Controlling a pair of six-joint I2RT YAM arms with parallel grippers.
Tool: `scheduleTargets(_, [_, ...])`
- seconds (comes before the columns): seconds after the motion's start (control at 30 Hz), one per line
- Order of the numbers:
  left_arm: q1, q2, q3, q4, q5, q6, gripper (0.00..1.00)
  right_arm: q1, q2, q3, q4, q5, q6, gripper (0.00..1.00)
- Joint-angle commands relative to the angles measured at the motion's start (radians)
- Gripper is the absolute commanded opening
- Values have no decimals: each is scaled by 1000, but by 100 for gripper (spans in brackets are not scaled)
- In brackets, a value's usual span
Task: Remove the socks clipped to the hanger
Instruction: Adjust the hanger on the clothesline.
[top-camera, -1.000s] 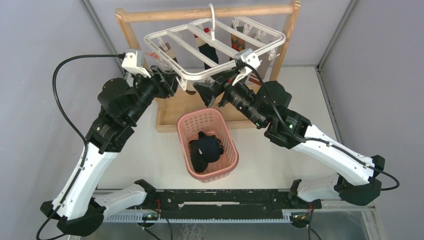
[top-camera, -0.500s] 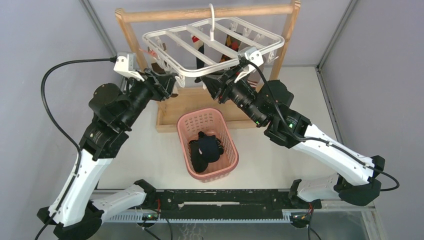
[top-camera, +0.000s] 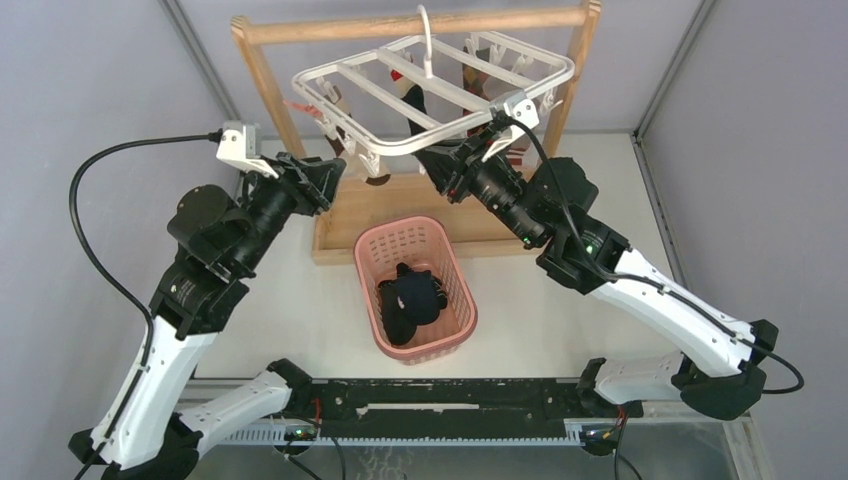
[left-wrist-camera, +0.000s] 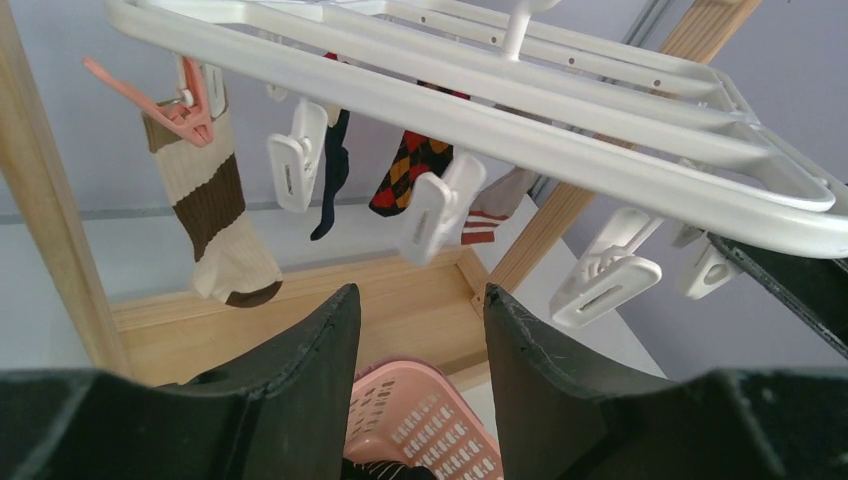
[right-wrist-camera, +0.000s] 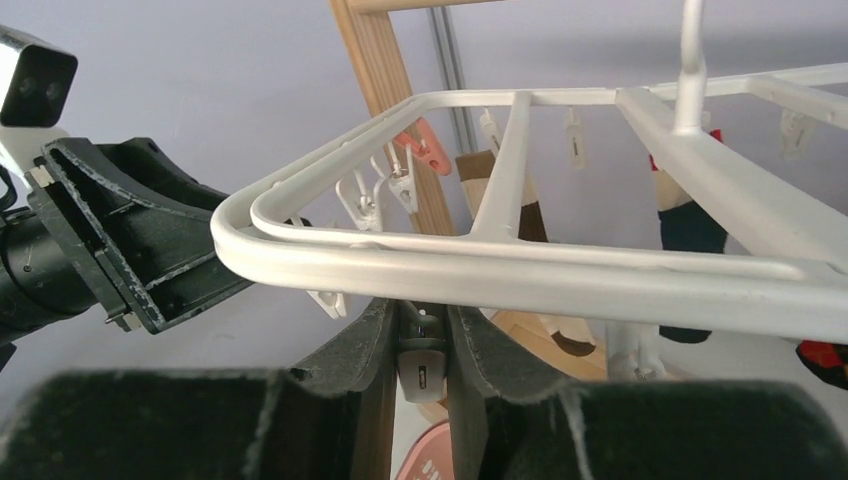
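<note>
Pink plastic basket (top-camera: 366, 285) holds dark socks (top-camera: 412, 300), but a brown-and-cream banded sock (left-wrist-camera: 215, 215), a red-yellow argyle sock (left-wrist-camera: 412, 170) and others hang clipped to the white slatted plastic hanger (right-wrist-camera: 520, 268); right end effector (right-wrist-camera: 422, 350) pinches a white clip (right-wrist-camera: 421, 372), left end effector (left-wrist-camera: 420, 295) spread, empty.

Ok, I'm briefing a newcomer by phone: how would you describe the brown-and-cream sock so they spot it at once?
Find the wooden rack at the back, with the white hanger hooked over its top bar. At the hanger's left end dangles the brown-and-cream sock. It alone hangs from a pink clip; the other clips in view are white.
</note>
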Motion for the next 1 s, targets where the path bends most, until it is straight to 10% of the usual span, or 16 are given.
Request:
scheduleTargets(0.0, [-4, -24, -17, 8, -34, 31, 53, -49, -52, -16, 55, 9, 35, 27])
scheduleTargets(0.97, [-5, -94, 8, -54, -97, 51, 54, -364, -134, -94, -26, -133, 126, 27])
